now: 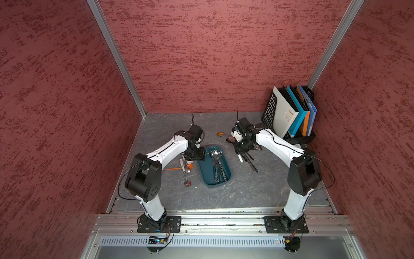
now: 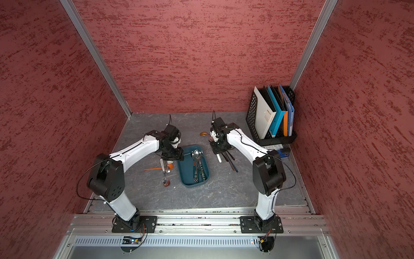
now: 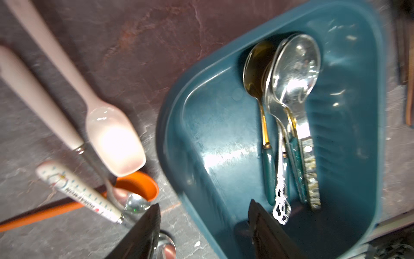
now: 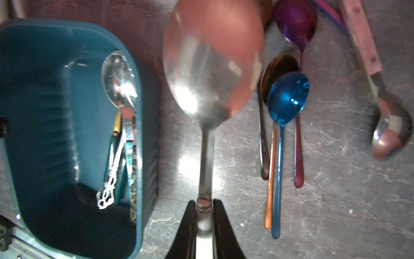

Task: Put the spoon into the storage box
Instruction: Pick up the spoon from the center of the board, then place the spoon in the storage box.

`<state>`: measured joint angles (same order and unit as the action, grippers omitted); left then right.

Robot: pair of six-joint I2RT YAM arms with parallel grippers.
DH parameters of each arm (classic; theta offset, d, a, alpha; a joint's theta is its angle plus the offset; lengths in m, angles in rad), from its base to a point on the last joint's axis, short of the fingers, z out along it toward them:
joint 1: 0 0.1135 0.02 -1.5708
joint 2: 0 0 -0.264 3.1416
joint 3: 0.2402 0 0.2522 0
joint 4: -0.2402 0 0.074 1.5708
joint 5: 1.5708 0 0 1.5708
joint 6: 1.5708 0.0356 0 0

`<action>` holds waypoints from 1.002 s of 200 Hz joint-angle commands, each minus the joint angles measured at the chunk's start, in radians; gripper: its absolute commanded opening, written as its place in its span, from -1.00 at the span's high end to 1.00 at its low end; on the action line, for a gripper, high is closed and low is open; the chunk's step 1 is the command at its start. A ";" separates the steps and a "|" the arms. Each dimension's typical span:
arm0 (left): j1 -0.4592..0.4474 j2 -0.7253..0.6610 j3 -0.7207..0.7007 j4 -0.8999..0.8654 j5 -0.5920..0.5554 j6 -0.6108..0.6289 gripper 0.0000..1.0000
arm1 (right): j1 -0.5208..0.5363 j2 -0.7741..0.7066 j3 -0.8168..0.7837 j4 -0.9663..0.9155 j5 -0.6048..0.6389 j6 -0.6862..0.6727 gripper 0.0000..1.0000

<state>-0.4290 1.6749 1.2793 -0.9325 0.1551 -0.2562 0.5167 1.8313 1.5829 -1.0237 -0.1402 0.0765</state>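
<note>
1. My left gripper (image 3: 204, 208) hangs over the left rim of the box (image 1: 205, 171). Its jaws are wide apart and there is nothing between them.
2. Left of the box, a white spoon (image 3: 116, 145) and an orange spoon (image 3: 139, 186) lie close together on the table (image 1: 246, 190), near that rim.
3. Inside the box, several spoons (image 1: 216, 161) lie together along the right side. The left half of the floor is bare.
4. My right gripper (image 4: 204, 205) is closed on the steel spoon (image 4: 212, 58), at the thin neck where the handle begins. This spoon is over the table, just beside the right wall of the box, with its bowl toward the back.
5. I judge it stiff and smooth, with the weight in the big bowl, far from my grip. It could turn in the jaws.
6. Only the low wall separates it from the box, but my left gripper is near the bare half.
7. Further right, a blue spoon (image 4: 287, 94) and a purple spoon (image 4: 295, 22) lie close by. The file rack (image 1: 268, 109) stands well apart.
</note>
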 commanded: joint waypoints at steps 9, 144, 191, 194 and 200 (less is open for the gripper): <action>0.038 -0.109 -0.080 0.047 0.015 -0.041 -0.33 | 0.083 -0.017 0.047 -0.046 -0.039 0.059 0.96; 0.208 -0.357 -0.346 0.070 0.083 -0.061 -0.35 | 0.232 0.123 0.012 0.025 -0.043 0.152 0.96; 0.208 -0.351 -0.351 0.070 0.090 -0.059 -0.35 | 0.232 0.191 0.048 -0.002 -0.044 0.159 0.97; 0.208 -0.351 -0.351 0.070 0.090 -0.060 -0.35 | 0.232 0.194 0.050 -0.004 -0.044 0.158 0.96; 0.208 -0.350 -0.351 0.070 0.092 -0.059 -0.35 | 0.232 0.203 0.055 -0.013 -0.044 0.160 0.96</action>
<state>-0.2279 1.3289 0.9367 -0.8768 0.2321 -0.3180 0.7444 2.0048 1.6035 -1.0222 -0.1806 0.2222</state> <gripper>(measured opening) 0.672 0.133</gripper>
